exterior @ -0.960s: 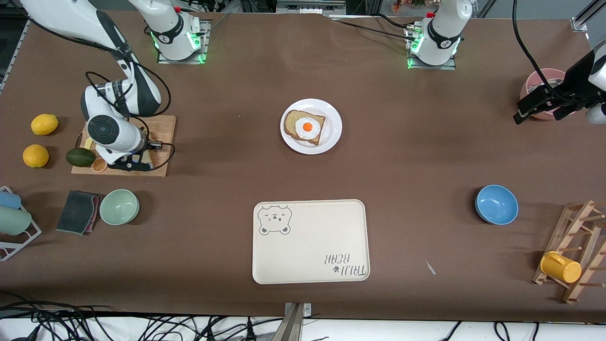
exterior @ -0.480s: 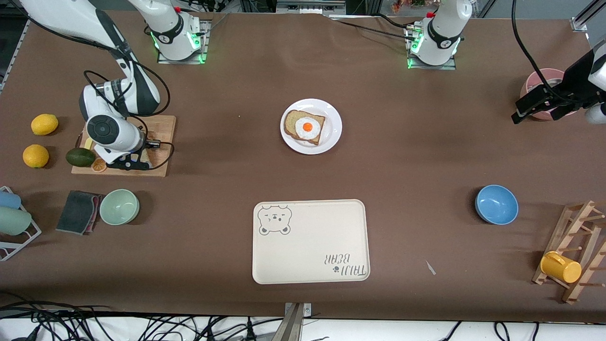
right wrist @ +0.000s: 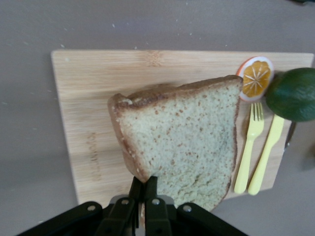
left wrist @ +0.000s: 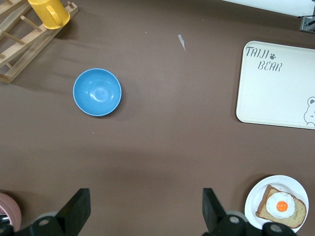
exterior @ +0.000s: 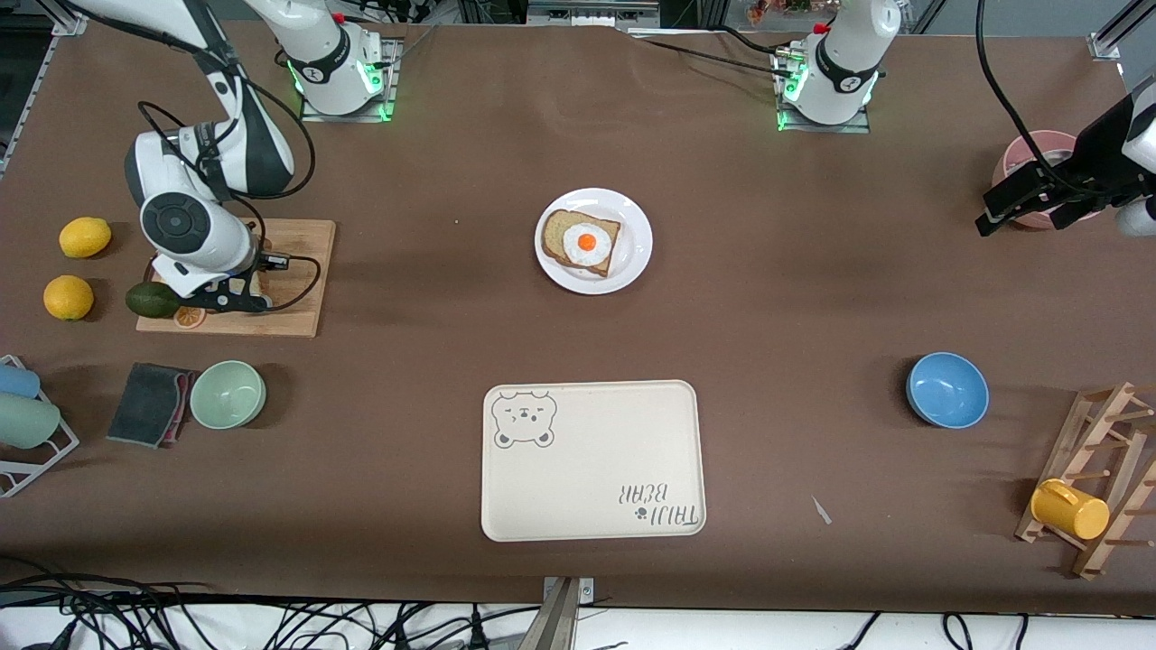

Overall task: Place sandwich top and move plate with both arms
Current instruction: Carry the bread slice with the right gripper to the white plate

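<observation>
Right tool [right wrist: 143,192] grasps the speckled light-brown bread slice [right wrist: 182,142] above the bamboo cutting board [right wrist: 88,98], at nine o'clock from the round white plate [exterior: 632,236], where nothing yet tops the egg-bearing slice [exterior: 582,242]; left tool [left wrist: 142,209], released, waits over bare tabletop [left wrist: 162,147].

Sandwich top [right wrist: 182,137]: a light-brown speckled bread slice with a darker crust, pinched at one edge by the right gripper [right wrist: 143,194], tilted above the wooden cutting board [right wrist: 88,98].
Plate [exterior: 632,262]: round, plain white, sat at mid-table, farther from the front camera than the bear-print tray [exterior: 591,469].
On the plate: a bread slice bearing a fried egg [exterior: 585,243].
</observation>
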Available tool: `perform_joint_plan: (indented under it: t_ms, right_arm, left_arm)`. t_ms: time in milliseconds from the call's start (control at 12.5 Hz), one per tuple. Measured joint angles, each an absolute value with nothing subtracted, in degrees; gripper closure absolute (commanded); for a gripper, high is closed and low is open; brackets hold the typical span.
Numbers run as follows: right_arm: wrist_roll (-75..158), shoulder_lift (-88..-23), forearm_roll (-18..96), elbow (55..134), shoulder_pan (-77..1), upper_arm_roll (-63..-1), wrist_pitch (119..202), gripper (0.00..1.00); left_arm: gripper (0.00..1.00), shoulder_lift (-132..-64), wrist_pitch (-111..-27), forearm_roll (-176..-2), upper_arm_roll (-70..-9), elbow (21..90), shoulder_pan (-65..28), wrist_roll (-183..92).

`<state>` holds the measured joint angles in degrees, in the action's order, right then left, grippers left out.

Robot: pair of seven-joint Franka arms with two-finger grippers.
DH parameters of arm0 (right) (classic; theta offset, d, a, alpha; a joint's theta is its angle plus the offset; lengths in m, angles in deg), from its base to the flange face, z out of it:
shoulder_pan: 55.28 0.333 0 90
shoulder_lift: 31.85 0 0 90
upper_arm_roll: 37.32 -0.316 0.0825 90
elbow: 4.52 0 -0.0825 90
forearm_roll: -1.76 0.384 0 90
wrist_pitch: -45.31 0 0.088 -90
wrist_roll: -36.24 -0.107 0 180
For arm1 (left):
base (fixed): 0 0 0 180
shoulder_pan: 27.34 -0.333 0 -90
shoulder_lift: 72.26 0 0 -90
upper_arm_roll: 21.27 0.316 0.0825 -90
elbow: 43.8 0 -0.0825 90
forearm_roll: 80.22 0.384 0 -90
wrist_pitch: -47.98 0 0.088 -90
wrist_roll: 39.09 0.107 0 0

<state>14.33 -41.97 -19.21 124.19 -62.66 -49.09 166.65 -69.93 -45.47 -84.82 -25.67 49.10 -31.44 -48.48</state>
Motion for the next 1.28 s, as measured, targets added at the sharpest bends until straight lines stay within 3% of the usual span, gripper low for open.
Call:
perform_joint_plan:
  t_ms: [240,560,880,1280]
  right_arm:
    - [1.03,-41.74,-18.28,121.90,-62.44,-59.11,164.23,1.00]
    - [-10.61,-45.44,-12.93,108.33,-61.69,-71.40,154.42,1.00]
    - [-18.69,-52.34,-13.08,98.39,-55.54,-74.22,153.27,1.00]
    - [-28.14,-67.43,-23.14,82.83,-38.90,-78.66,149.95,1.00]
  left_arm:
    - [0.00,-70.06,-45.47,-84.82,-25.67,49.10,-31.56,-48.48]
    - [0.00,-70.38,-45.47,-84.82,-25.66,49.04,-31.55,-48.48]
    - [0.00,-70.42,-45.47,-84.82,-25.55,48.95,-31.63,-48.48]
    - [0.00,-70.63,-45.47,-84.85,-25.44,48.93,-31.72,-48.48]
